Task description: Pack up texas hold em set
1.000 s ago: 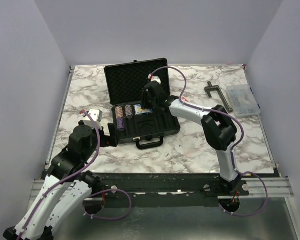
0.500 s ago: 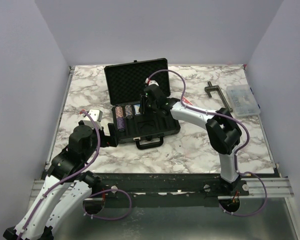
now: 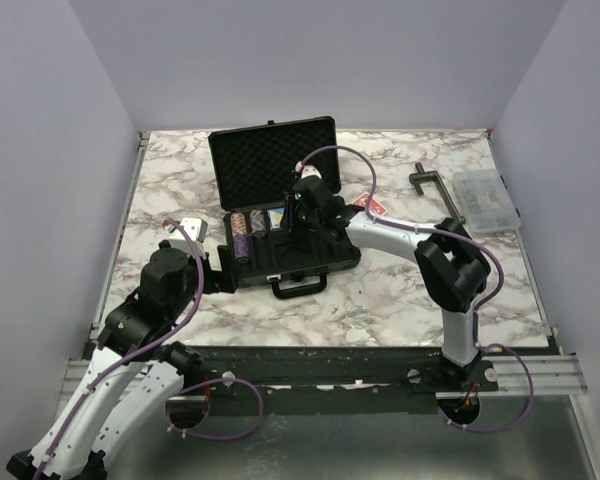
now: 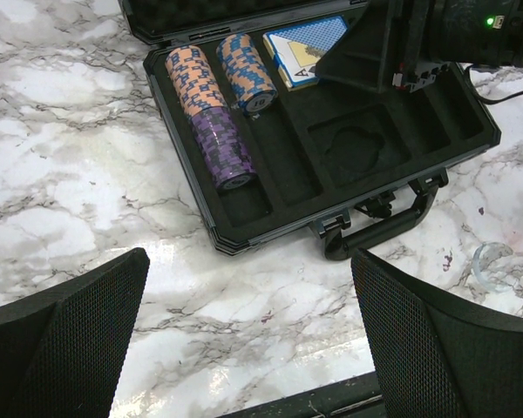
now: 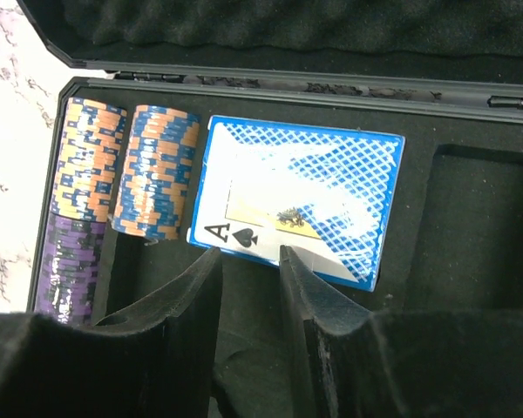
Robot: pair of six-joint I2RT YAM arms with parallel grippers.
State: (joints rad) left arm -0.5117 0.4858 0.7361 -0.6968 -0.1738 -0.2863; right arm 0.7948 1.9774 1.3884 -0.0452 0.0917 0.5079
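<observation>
- My left gripper hangs wide apart and empty over the tabletop, just near-left of the open case.
- Chip stacks lie in the tray's left slots.
- The blue deck sits tilted in its slot, long axis across the tray. My right gripper hovers just short of its near edge, fingers a narrow gap apart, holding nothing.
- The red deck, I think, lies on the marble just right of the case. It's nearer my right arm, but I can't make out its axis.
- There's room around it, and an empty slot waits to the right of the blue deck.
</observation>
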